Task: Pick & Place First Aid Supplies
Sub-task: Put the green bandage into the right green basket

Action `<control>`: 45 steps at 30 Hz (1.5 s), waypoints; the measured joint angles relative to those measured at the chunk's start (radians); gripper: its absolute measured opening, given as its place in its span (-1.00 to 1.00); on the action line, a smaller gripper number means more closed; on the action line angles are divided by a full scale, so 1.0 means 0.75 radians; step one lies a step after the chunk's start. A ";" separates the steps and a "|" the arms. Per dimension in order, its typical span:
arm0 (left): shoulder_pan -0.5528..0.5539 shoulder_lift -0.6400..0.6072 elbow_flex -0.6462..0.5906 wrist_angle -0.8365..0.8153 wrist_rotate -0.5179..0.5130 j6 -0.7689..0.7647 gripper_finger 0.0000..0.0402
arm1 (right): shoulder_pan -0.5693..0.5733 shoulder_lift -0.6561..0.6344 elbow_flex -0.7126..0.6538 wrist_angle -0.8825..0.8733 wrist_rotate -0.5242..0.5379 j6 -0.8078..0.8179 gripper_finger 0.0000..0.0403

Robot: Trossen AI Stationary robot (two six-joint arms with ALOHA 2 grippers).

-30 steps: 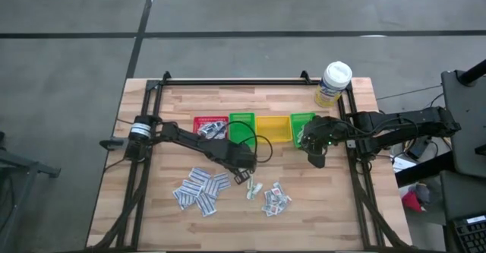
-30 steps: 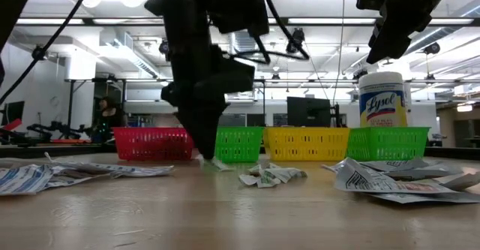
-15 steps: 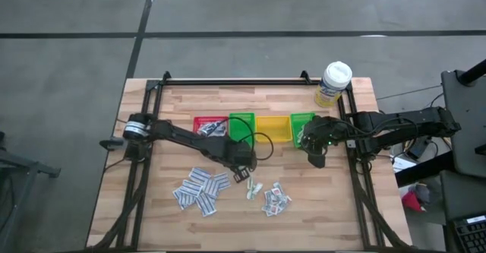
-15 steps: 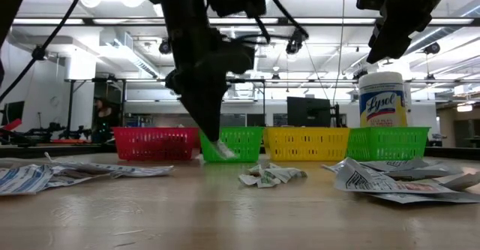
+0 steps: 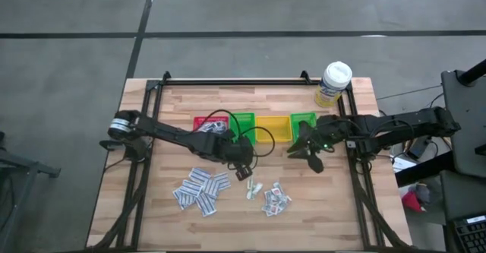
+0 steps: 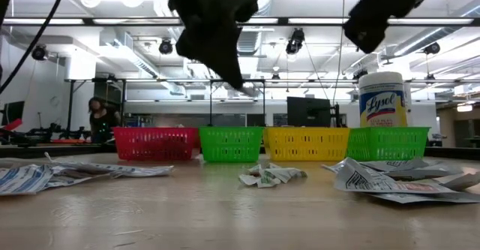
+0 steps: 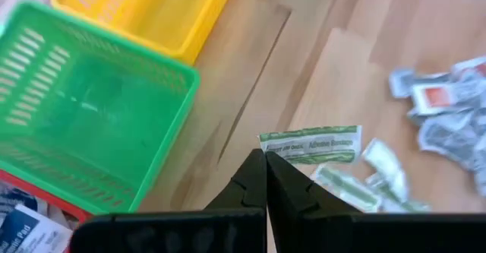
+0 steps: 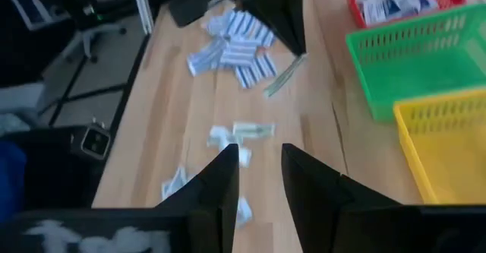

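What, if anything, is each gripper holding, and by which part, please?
The left gripper pinches a green-printed strip packet by one end; the right gripper is open and holds nothing.

Matt wooden table [image 5: 152, 222], perforated plastic bins [image 6: 307, 143], seemingly paper packets [image 5: 201, 191]

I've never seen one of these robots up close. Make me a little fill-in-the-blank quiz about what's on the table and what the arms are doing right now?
1. The left gripper is shut on a flat packet with ____ print.
2. The four bins stand in a row: red, green, ____, green.
3. The white-capped bottle stands on the table's ____ side, seen from above.
4. The right gripper hovers with its fingers ____.

Missing words: green; yellow; right; open
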 joint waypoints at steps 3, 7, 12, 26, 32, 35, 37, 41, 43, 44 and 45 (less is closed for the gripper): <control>-0.012 -0.019 0.000 0.017 -0.033 0.007 -1.00 | 0.000 0.044 -0.027 0.079 -0.002 0.000 -0.44; -0.022 -0.021 0.001 0.030 -0.054 0.010 -1.00 | 0.000 0.153 -0.034 0.142 -0.025 0.015 -0.31; -0.026 -0.021 0.001 0.059 -0.058 0.031 -1.00 | 0.001 0.335 -0.007 0.304 -0.132 0.023 -0.15; -0.053 -0.021 0.001 0.060 -0.111 0.042 -1.00 | -0.016 0.670 0.188 0.365 -0.142 0.008 -0.01; -0.056 -0.021 0.001 0.086 -0.146 0.039 -1.00 | -0.015 0.706 0.249 0.362 -0.138 0.011 -0.01; -0.058 -0.021 0.001 0.100 -0.147 0.040 -1.00 | -0.015 0.715 0.270 0.361 -0.132 0.010 -0.01; -0.059 -0.021 0.001 0.110 -0.148 0.040 -1.00 | -0.015 0.719 0.282 0.365 -0.129 0.004 -0.01; -0.066 -0.021 0.001 0.118 -0.149 0.041 -1.00 | -0.016 0.721 0.276 0.356 -0.070 0.005 -0.01; -0.069 -0.021 0.001 0.118 -0.148 0.041 -1.00 | -0.019 0.721 0.274 0.344 -0.060 0.006 -0.01; -0.070 -0.021 0.001 0.119 -0.149 0.041 -1.00 | -0.020 0.721 0.274 0.345 -0.060 0.011 -0.01; -0.071 -0.021 0.001 0.125 -0.148 0.041 -1.00 | -0.021 0.721 0.274 0.345 -0.060 0.011 -0.01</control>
